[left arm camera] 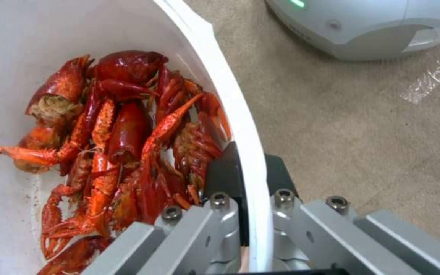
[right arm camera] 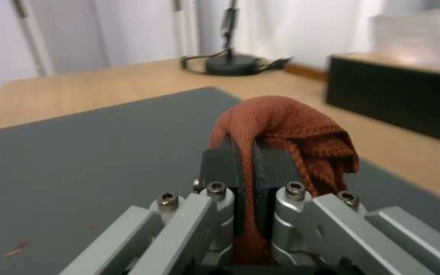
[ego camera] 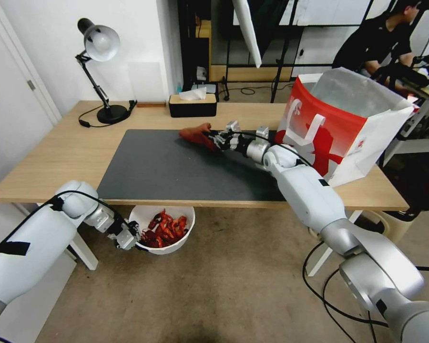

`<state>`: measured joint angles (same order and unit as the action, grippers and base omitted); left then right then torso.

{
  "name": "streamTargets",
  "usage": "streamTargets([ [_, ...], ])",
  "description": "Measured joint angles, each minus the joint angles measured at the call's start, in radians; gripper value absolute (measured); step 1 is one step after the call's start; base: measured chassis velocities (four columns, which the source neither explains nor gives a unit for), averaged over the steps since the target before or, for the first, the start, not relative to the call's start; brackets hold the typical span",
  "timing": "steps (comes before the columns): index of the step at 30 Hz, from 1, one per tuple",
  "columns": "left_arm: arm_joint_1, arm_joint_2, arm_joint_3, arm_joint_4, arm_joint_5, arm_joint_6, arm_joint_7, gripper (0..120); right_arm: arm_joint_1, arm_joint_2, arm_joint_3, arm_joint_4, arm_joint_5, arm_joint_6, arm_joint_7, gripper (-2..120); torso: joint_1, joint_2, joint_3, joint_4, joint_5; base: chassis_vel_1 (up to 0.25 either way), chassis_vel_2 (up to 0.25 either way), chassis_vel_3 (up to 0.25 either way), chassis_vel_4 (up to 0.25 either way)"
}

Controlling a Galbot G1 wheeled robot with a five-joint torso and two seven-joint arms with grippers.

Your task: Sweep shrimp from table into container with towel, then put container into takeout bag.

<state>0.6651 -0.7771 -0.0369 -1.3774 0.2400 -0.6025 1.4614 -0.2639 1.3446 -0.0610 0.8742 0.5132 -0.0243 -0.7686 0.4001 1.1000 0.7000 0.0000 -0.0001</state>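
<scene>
The left gripper (ego camera: 137,242) holds the container (ego camera: 178,244) below the near edge of the table (ego camera: 57,152), above the carpet floor. Its fingers (left arm camera: 225,175) are clamped on the container's rim, 1 finger inside the wall and 1 outside. The shrimp (ego camera: 164,231) lie in a pile inside the container, against the wall nearest to this gripper; in the left wrist view the shrimp (left arm camera: 123,141) touch the inner finger.

The right gripper (ego camera: 213,139) reaches over the dark grey mat (ego camera: 167,166) toward the far side of the table. Its fingers (right arm camera: 220,168) are closed tightly on the towel (ego camera: 195,134), which hangs folded over the tips and is held in the air above the mat.

The takeout bag (ego camera: 338,128) stands open on the right end of the table, just beside the right arm. A black tissue box (ego camera: 192,105) and a desk lamp (ego camera: 100,71) stand at the far edge of the table.
</scene>
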Motion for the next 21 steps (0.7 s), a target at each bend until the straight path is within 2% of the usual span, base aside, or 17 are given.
streamTargets([
  [12,0.000,0.000,0.001,-0.001,0.000,0.001,0.000,0,-0.049,-0.009,-0.048,0.051,0.022,-0.027,-0.111,2,0.000,0.000,0.000,0.0001,0.0000,0.000,0.000,0.000,0.000],
  [21,0.003,-0.003,-0.001,0.004,0.000,0.001,-0.001,0,-0.108,-0.039,-0.098,0.145,0.064,-0.047,-0.194,2,0.000,0.000,0.000,-0.0003,0.0000,0.000,0.000,0.000,0.000],
])
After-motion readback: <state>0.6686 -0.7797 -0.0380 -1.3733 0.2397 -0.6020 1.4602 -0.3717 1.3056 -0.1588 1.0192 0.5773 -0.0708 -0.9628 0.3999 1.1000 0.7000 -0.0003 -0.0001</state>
